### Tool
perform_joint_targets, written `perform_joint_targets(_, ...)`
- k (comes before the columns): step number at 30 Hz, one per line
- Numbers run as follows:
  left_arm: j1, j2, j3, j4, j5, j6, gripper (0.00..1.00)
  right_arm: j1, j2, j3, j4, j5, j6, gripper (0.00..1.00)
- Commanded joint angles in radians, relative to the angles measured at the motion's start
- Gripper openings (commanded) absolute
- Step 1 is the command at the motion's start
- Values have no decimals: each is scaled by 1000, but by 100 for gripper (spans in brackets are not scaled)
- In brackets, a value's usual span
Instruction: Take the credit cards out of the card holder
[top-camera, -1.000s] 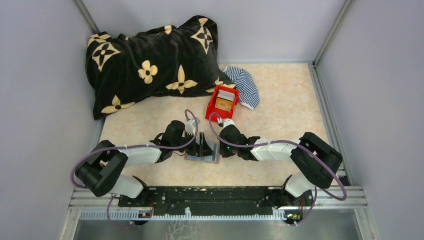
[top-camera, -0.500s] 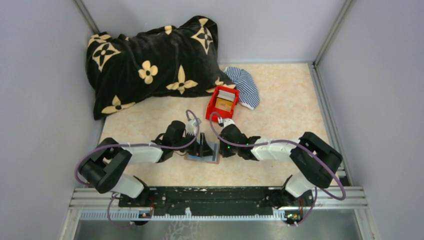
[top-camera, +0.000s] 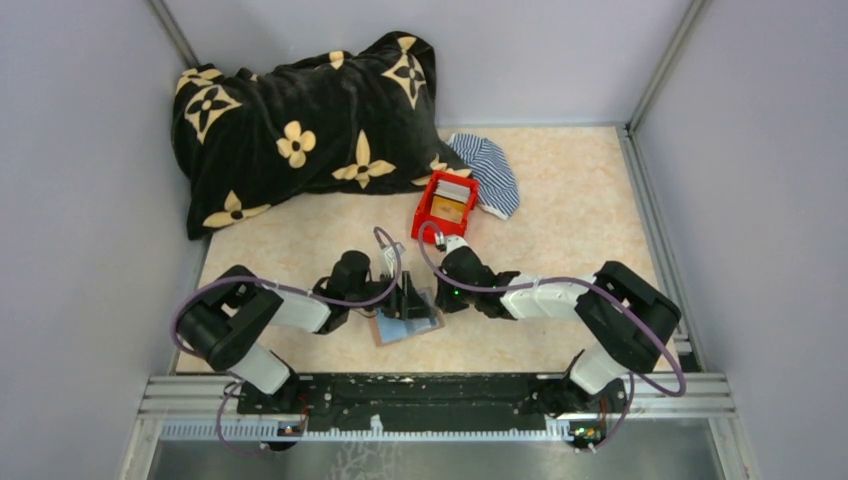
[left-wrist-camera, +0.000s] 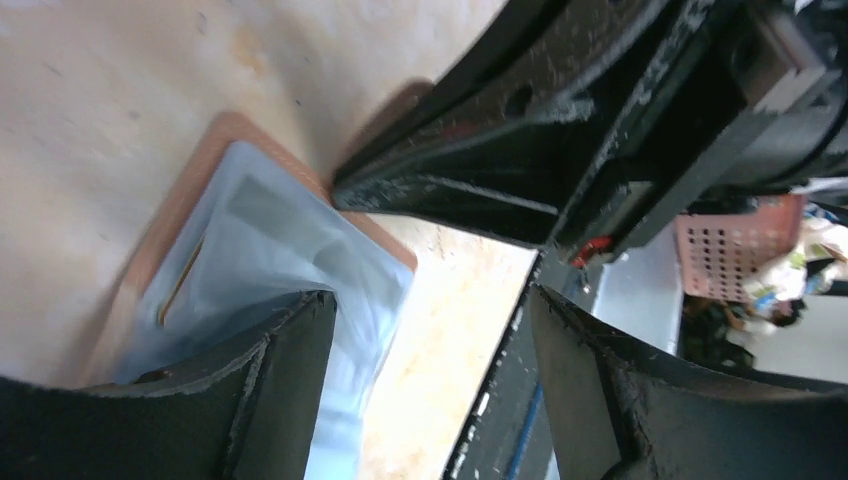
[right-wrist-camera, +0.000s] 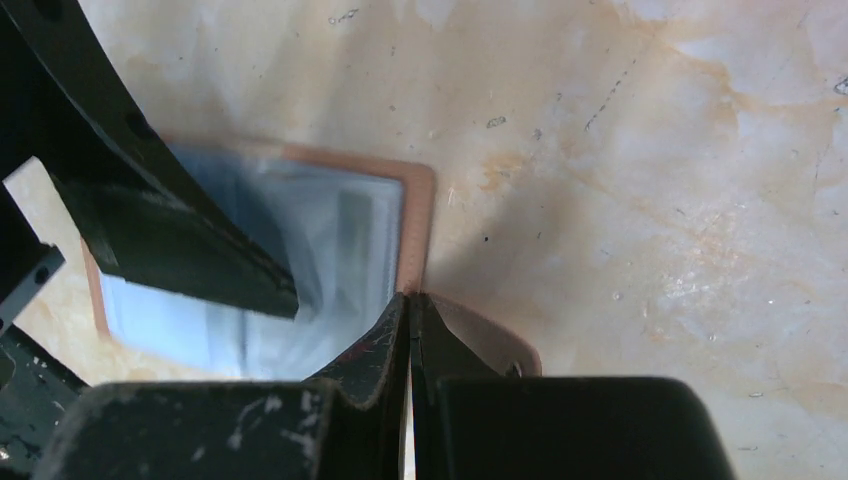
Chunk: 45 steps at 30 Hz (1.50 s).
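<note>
The reddish-brown card holder (top-camera: 382, 334) (left-wrist-camera: 205, 150) (right-wrist-camera: 418, 215) lies open and flat on the table between both arms. Its inner face is light blue. My left gripper (top-camera: 409, 300) (left-wrist-camera: 430, 300) is open, with one finger (left-wrist-camera: 270, 390) resting on the blue face and the other off to the side over bare table. My right gripper (top-camera: 440, 300) (right-wrist-camera: 408, 298) is shut, its tips down on the holder's rim beside the snap tab (right-wrist-camera: 495, 350). Nothing shows between its fingers.
A red open-top box (top-camera: 428, 218) with orange and grey cards inside stands behind the grippers. A striped cloth (top-camera: 490, 170) lies next to it. A black pillow with cream flowers (top-camera: 300, 130) fills the back left. Metal rails edge the table.
The card holder has turned and slid a little toward the front left. The left arm's elbow has swung right, and its jaws have narrowed slightly. The right gripper stays shut in place.
</note>
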Motion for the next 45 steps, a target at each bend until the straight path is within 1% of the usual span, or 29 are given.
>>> perform_joint_targets(1, -31, 34, -19, 217, 121, -97, 77, 4, 58, -14, 42, -38, 3, 0)
perform_joint_targets(5, -31, 25, -20, 218, 121, -88, 76, 1, 44, -16, 39, -28, 6, 0)
perform_joint_targets(7, -29, -3, -15, 175, 110, -67, 76, -5, 24, -26, 41, -28, 5, 0)
perform_joint_targets(9, -28, -50, 7, 82, 90, -27, 76, -9, 7, -27, 32, -30, 0, 0)
perform_joint_targets(13, -26, -186, 73, -156, 31, 54, 75, -10, -30, -28, 23, -31, -29, 0)
perform_joint_targets(15, -24, -241, 94, -243, 7, 72, 76, -10, -42, -24, 14, -27, -45, 0)
perform_joint_targets(19, -30, -303, 106, -311, 12, 47, 75, -12, -64, -14, -16, -4, -81, 0)
perform_joint_targets(22, -65, -343, 80, -284, 4, 1, 74, -11, -113, -18, -14, 8, -107, 0)
perform_joint_targets(24, -77, -382, 66, -301, -42, -10, 74, -11, -164, -33, 12, -17, -126, 0)
perform_joint_targets(26, -68, -447, 47, -358, -176, -30, 72, -8, -206, -37, 11, -54, -145, 0)
perform_joint_targets(27, -54, -489, 34, -384, -239, -45, 70, -1, -220, -34, 3, -75, -162, 0)
perform_joint_targets(29, -8, -569, 12, -412, -294, -52, 69, 33, -229, -15, -34, -84, -184, 0)
perform_joint_targets(32, 61, -656, 30, -516, -358, -58, 69, 77, -206, -6, -74, -117, -199, 0)
perform_joint_targets(35, 93, -734, 58, -627, -459, -76, 70, 113, -175, -17, -79, -154, -200, 0)
perform_joint_targets(38, 111, -810, 33, -641, -515, -93, 70, 150, -137, -8, -88, -184, -214, 0)
perform_joint_targets(41, 126, -824, 14, -640, -512, -98, 70, 171, -70, 20, -89, -215, -233, 0)
perform_joint_targets(45, 130, -790, -1, -622, -477, -102, 71, 175, 13, 66, -76, -229, -248, 0)
